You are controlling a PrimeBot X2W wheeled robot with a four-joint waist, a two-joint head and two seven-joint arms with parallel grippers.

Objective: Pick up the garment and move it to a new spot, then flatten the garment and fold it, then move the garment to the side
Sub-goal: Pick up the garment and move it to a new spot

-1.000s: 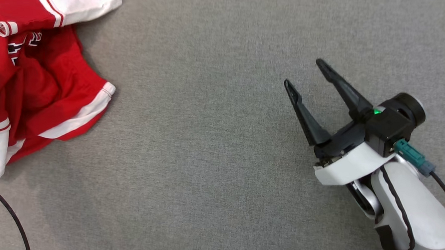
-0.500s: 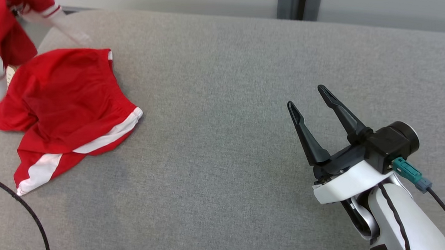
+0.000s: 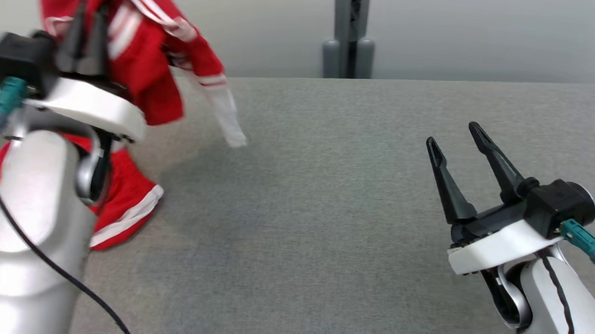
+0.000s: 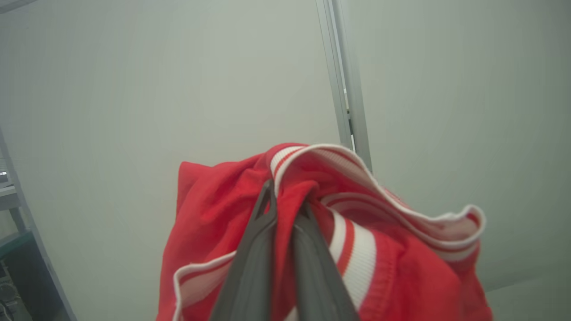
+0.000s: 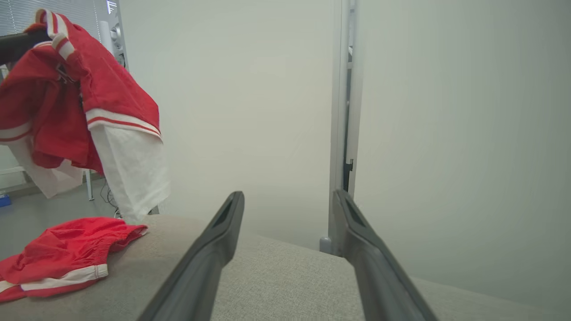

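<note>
head view: the left hand (image 3: 87, 38) is up at the far left, clenched on a bunch of the garment (image 3: 152, 77), a red top with white stripes. the garment hangs in the air, its white sleeve (image 3: 230, 122) trailing down towards the grey table (image 3: 300, 213), whether touching it i cannot tell. a pair of red shorts (image 3: 124, 203) lies on the table under the left forearm, partly hidden by it. the right hand (image 3: 452, 133) hovers low at the near right, fingers spread and grasping nothing, well apart from the garment.

left wrist view: the two dark fingers (image 4: 254, 249) lie close together with red cloth pinched between them; a striped ribbed edge (image 4: 352, 240) folds over beside the tips. behind is a pale wall.

right wrist view: the released fingers frame bare table and wall. the garment hangs at the upper left, well above the shorts, bunched rather than spread.

judgement: this looks like the first step, the pick-up and carry to a new spot, with flattening and folding not yet begun. the next move calls for bringing the garment over the open middle of the table, clear of the shorts, and lowering it so the sleeve does not tuck under. since the grip is on a wad, the right hand will likely have to take a second edge to spread it.
</note>
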